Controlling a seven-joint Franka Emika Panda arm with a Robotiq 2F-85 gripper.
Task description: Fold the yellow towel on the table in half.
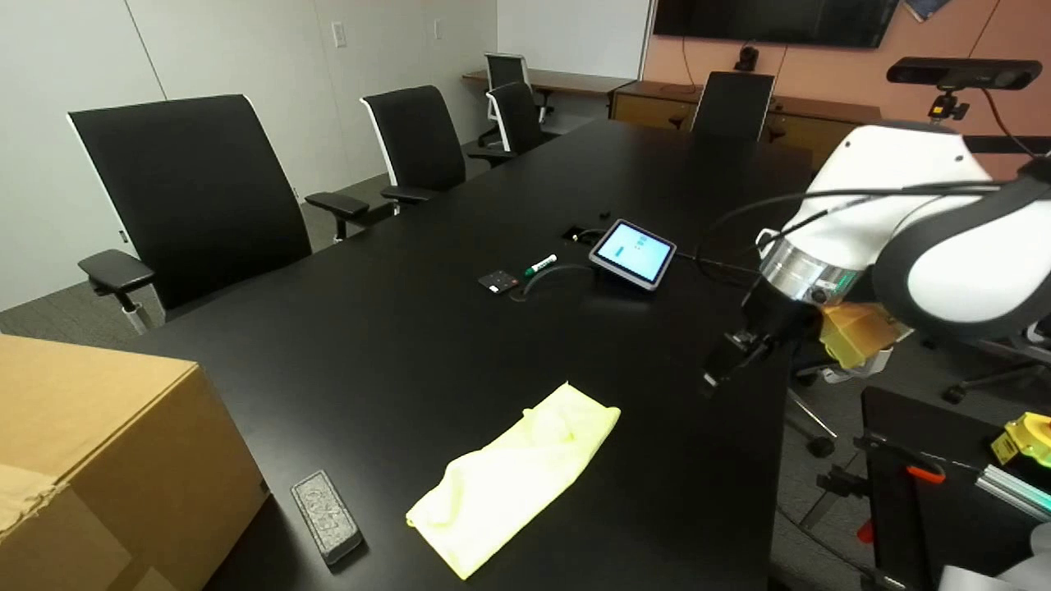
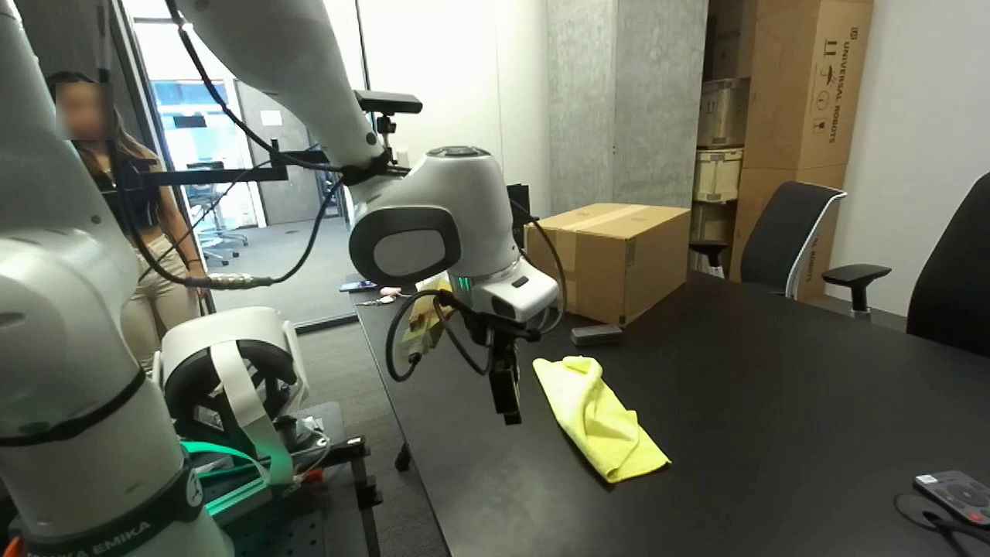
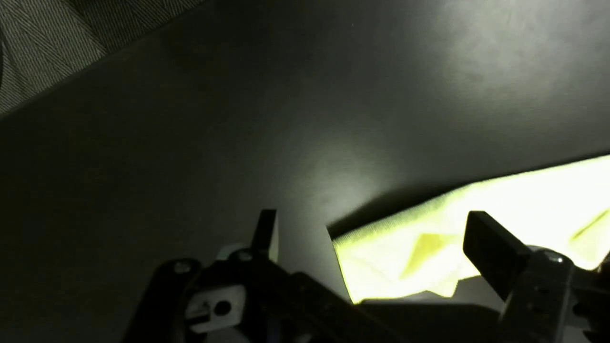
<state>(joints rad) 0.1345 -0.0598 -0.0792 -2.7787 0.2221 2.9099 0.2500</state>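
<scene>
The yellow towel [image 1: 513, 476] lies as a long narrow strip on the black table [image 1: 394, 328], with creases and a raised fold near one end. It also shows in an exterior view [image 2: 592, 422]. My gripper [image 1: 713, 381] is above the table beside the towel, on the robot's side, and apart from it; an exterior view shows it too [image 2: 510, 418]. In the wrist view the gripper [image 3: 372, 214] is open with nothing between its fingers. The towel's near end [image 3: 381, 271] shows below and between the fingers, and the right finger covers part of it.
A cardboard box [image 2: 588, 267] and a dark eraser-like block [image 1: 327, 515] stand beyond the towel. A tablet [image 1: 634, 253], a green marker [image 1: 541, 264] and a small remote [image 1: 498, 281] lie farther along the table. Black chairs [image 1: 189, 189] line one side. A person [image 2: 155, 224] stands behind the arm.
</scene>
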